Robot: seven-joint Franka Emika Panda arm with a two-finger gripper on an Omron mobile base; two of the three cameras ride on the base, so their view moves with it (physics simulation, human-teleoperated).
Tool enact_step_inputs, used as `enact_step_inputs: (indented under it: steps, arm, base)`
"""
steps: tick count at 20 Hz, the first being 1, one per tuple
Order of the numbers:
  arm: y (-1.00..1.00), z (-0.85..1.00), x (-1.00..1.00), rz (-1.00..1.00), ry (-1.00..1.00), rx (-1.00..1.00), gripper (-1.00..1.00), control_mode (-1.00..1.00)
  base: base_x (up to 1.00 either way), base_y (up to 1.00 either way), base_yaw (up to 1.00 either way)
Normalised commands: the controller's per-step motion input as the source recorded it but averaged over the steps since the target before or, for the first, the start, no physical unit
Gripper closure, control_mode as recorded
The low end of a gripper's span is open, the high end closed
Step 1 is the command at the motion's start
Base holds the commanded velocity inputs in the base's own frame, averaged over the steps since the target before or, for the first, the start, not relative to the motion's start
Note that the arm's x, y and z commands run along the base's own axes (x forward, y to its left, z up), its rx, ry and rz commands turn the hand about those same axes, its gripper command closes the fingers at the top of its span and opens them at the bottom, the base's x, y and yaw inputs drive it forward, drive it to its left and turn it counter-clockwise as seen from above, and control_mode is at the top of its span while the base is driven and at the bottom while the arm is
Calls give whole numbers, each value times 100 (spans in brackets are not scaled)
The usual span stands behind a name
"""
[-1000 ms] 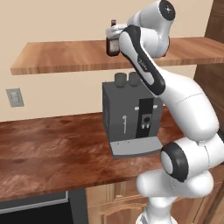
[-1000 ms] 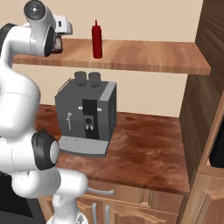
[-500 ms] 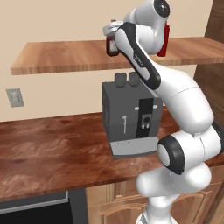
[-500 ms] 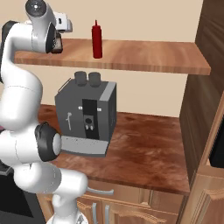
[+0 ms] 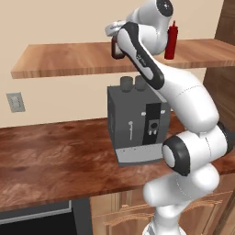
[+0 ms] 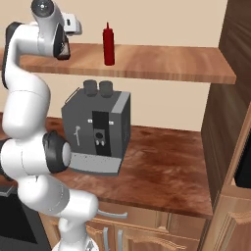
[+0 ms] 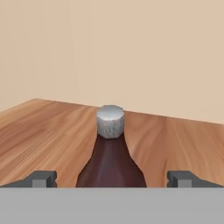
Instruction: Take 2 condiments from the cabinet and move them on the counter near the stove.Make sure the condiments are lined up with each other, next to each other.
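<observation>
The dark brown sauce bottle (image 7: 111, 164) with its grey cap stands upright on the wooden shelf (image 7: 39, 131), directly between my two finger tips. My gripper (image 7: 113, 179) is open, a finger on each side of the bottle and clear of its sides. From the base, the gripper (image 5: 115, 42) sits at the shelf's front edge, with the dark bottle (image 5: 114, 49) mostly covered by the hand. The red squeeze bottle (image 5: 171, 41) (image 6: 109, 45) stands upright on the shelf (image 6: 162, 61) to the right of the hand.
A grey coffee machine (image 5: 137, 124) (image 6: 98, 130) stands on the reddish-brown counter (image 5: 55, 156) under the shelf. A wall socket (image 5: 15, 102) is at the left. A dark appliance edge (image 6: 10, 215) shows low on the left. Tall wooden cabinets (image 6: 235, 98) close off the right.
The arm's upper links have swung over, uncovering the red bottle in the left base view. The hand stays at the dark bottle with its jaws open.
</observation>
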Motion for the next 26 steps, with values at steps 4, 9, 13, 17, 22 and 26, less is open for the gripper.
enact_step_inputs:
  steps: [4, 9, 13, 17, 22, 26]
  arm:
    - [4, 0, 18, 0, 0, 0, -100, -100]
    - [4, 0, 17, 0, 0, 0, -100, -100]
    - [0, 0, 13, 0, 0, 0, -100, -100]
    - [0, 0, 14, 0, 0, 0, -100, -100]
    - [0, 0, 7, 0, 0, 0, 100, -100]
    - [0, 0, 0, 0, 0, 0, 100, -100]
  base:
    - [0, 0, 0]
    - [0, 0, 0]
    - [0, 0, 0]
    - [0, 0, 0]
    - [0, 0, 0]
    - [0, 0, 0]
